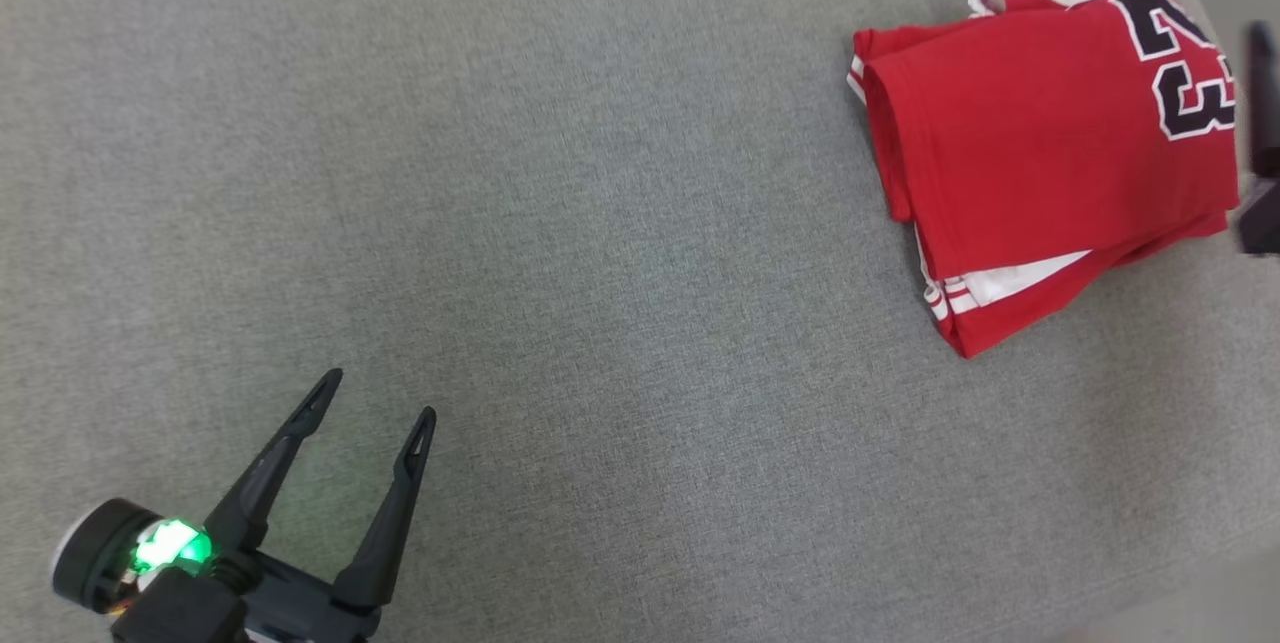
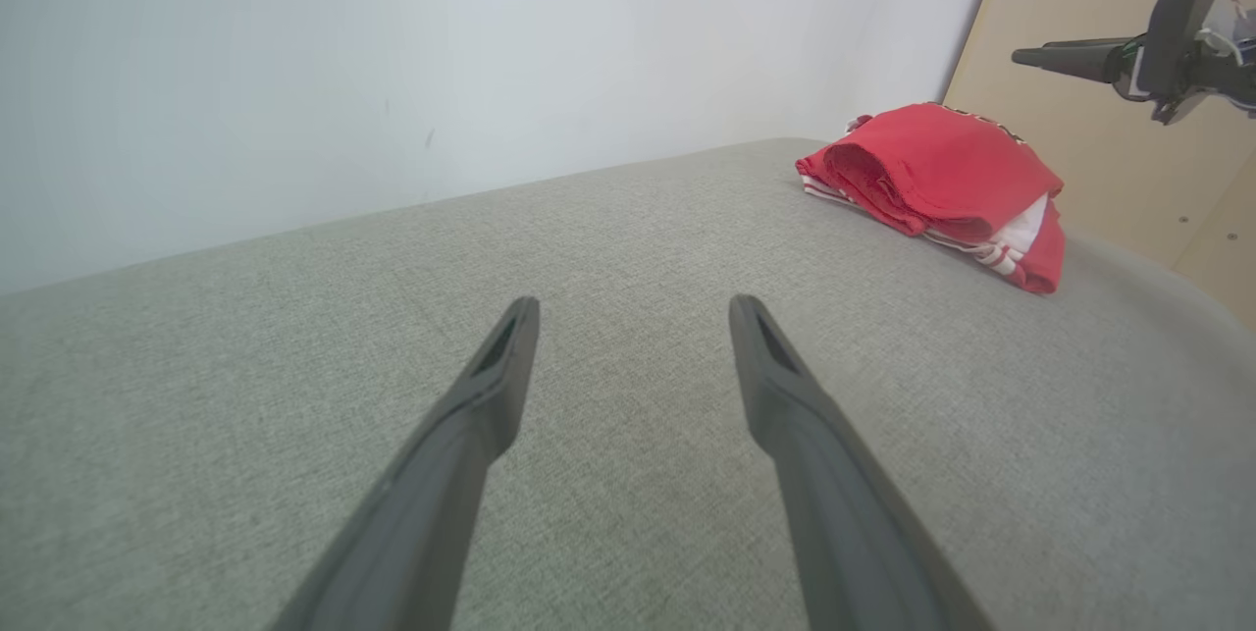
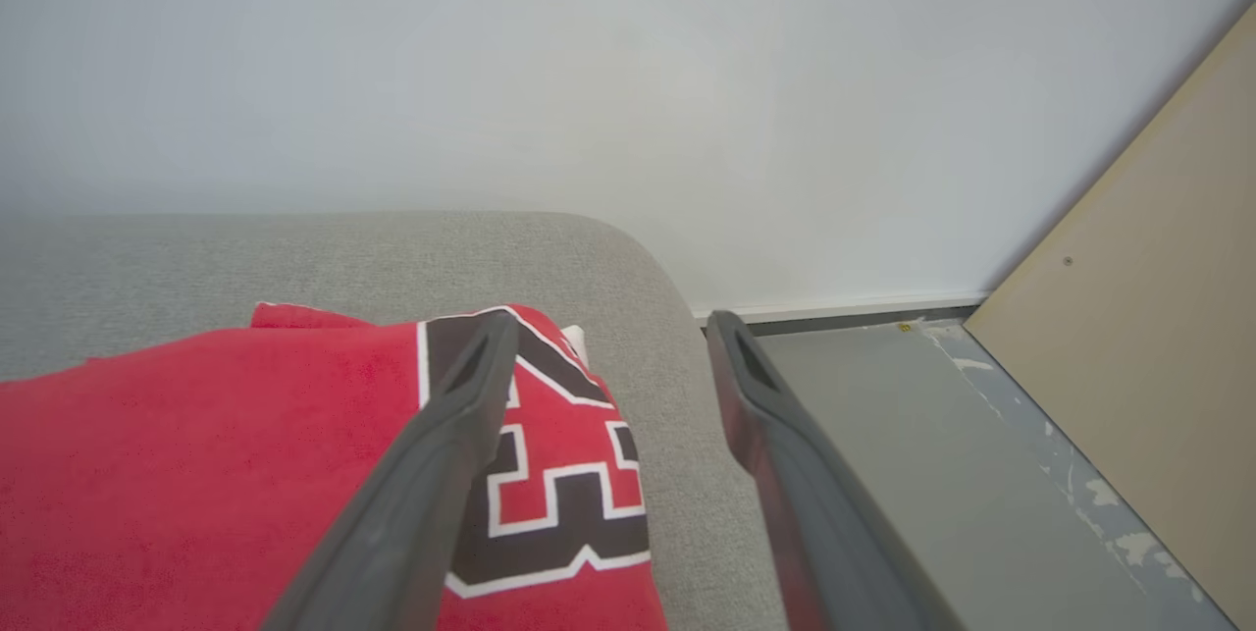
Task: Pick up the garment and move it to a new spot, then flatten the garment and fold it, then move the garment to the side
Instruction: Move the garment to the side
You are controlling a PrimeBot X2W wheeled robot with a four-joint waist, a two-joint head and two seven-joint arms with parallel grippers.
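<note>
Hovering over the grey cushion [image 1: 600, 223], my left gripper [image 1: 379, 395] stands spread and empty, the folded red jersey [image 1: 1040, 153] lying well off to its right. My right gripper [image 3: 608, 322] gapes empty above the jersey's numbered edge, one finger over the 23, floor [image 3: 883, 395] beyond.

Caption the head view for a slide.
Folded red jersey on the right end of the grey cushion; left gripper, jaws open, far from it.

looks to me like a bare test room: grey fabric-covered tabletop [image 1: 500, 173], blank white wall [image 3: 589, 72], beige board panel [image 3: 1158, 366], grey floor [image 3: 913, 435] with chipped paint.
</note>
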